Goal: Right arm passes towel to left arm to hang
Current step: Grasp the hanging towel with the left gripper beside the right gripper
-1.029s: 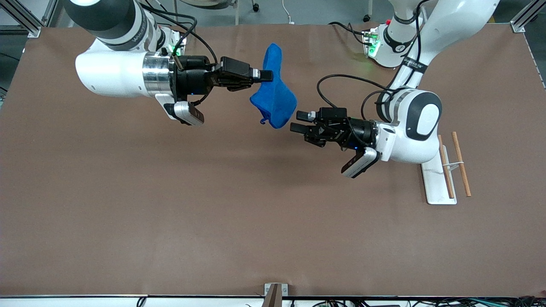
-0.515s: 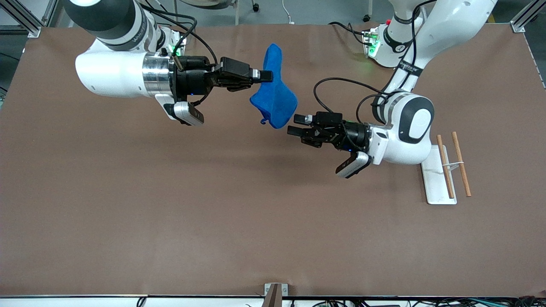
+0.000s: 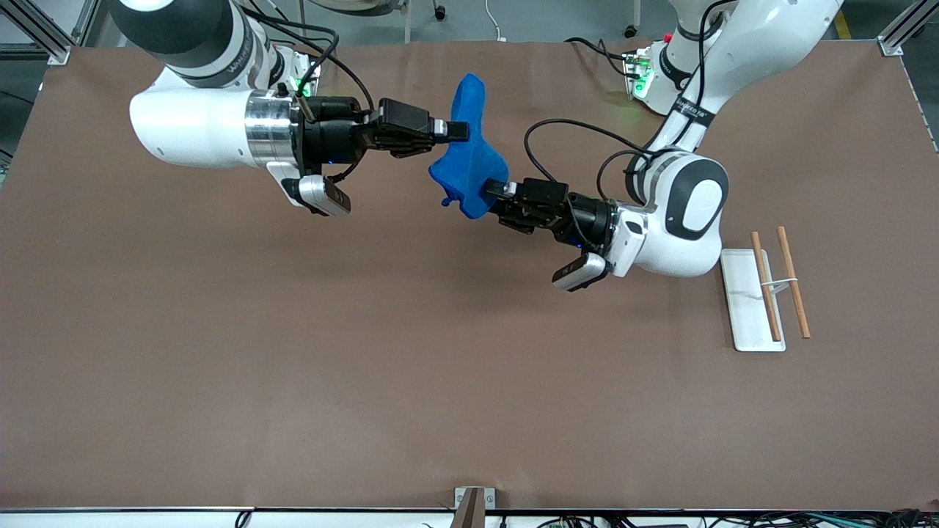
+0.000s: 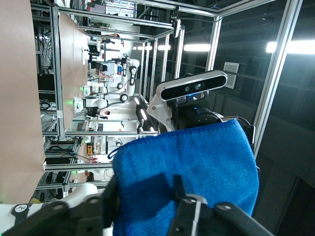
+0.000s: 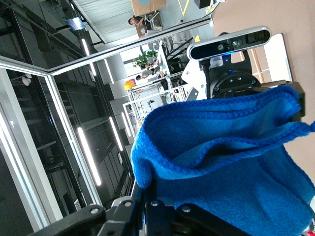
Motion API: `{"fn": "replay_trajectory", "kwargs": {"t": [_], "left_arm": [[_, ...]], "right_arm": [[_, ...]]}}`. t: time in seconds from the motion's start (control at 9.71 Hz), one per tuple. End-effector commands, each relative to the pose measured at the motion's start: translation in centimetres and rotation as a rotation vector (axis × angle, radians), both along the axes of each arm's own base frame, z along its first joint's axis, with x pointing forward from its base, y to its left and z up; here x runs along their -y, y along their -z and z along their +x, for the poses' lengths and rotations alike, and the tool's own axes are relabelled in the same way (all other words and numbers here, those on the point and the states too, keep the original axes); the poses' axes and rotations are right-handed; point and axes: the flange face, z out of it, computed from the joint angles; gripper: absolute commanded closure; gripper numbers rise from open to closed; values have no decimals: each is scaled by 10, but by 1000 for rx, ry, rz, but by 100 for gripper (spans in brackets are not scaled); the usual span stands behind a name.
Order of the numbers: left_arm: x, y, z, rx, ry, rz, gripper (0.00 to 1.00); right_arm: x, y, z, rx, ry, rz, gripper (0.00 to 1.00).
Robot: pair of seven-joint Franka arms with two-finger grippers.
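Observation:
The blue towel (image 3: pixel 469 172) hangs in the air over the middle of the table, toward the robots' bases. My right gripper (image 3: pixel 461 131) is shut on its upper part. My left gripper (image 3: pixel 493 201) is open, with its fingers on either side of the towel's lower hanging part. In the left wrist view the towel (image 4: pixel 197 167) fills the gap between the open fingers of the left gripper (image 4: pixel 145 194). In the right wrist view the towel (image 5: pixel 231 172) bunches out of the shut right gripper (image 5: pixel 152 199), and the left arm's wrist camera (image 5: pixel 229 44) shows above the towel.
A white base plate (image 3: pixel 744 308) with two wooden rods (image 3: pixel 794 290) and a wire between them lies toward the left arm's end of the brown table (image 3: pixel 367 352).
The left gripper has moved toward the right arm's end, from apart from the towel to around its lower part. The right arm and the towel have stayed in place.

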Motion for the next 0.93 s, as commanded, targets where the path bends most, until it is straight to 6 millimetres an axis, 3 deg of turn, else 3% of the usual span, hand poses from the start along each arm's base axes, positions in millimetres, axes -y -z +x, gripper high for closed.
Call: {"fn": "replay_trajectory", "kwargs": {"t": [0.0,0.21,0.41,0.51,0.62,0.82], "left_arm": [[-11,7,2,-6,-5,15,90],[-16,5,3,-1,-1,4,98],[-24,3,8,4,-13,3,100],[-24,-1,7,10,-13,2,100],[-26,-3,9,13,-16,4,100],[-41,-6,17,48,-15,48,100]], "right_arm": [[-1,-4,1,-11,6,18,100],[0,-5,2,-10,7,19,100],[0,-4,2,-13,7,18,100],[3,-4,3,-18,8,20,74],[5,-6,5,-46,17,20,3],[12,-3,8,-35,17,-17,0]]}}
